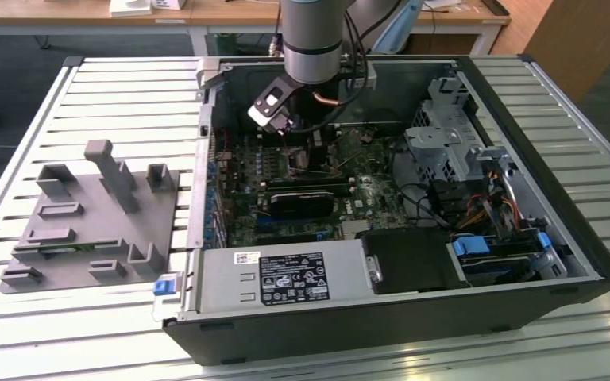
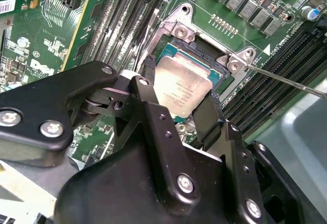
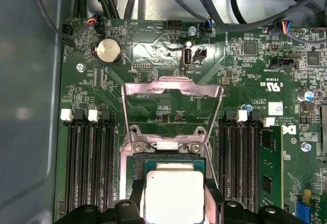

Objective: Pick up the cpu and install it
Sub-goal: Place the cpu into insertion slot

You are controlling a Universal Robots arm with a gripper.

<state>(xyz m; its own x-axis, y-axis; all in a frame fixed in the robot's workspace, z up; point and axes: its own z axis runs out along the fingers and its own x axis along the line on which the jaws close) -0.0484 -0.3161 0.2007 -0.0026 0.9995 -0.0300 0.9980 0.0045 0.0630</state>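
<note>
The cpu, a flat square chip with a silver top, sits between the two black fingers of my gripper, which is shut on its opposite edges. It hangs just over the open socket on the green motherboard, roughly level with the socket frame. In the first wrist view the cpu lies below the raised metal load plate, with my gripper around it. In the exterior view the arm reaches down into the open computer case and my gripper is low over the board.
Memory slots flank the socket on both sides. A thin socket lever sticks out beside it. A black module, a power supply and a drive cage crowd the case. A grey plastic fixture stands at the exterior view's left.
</note>
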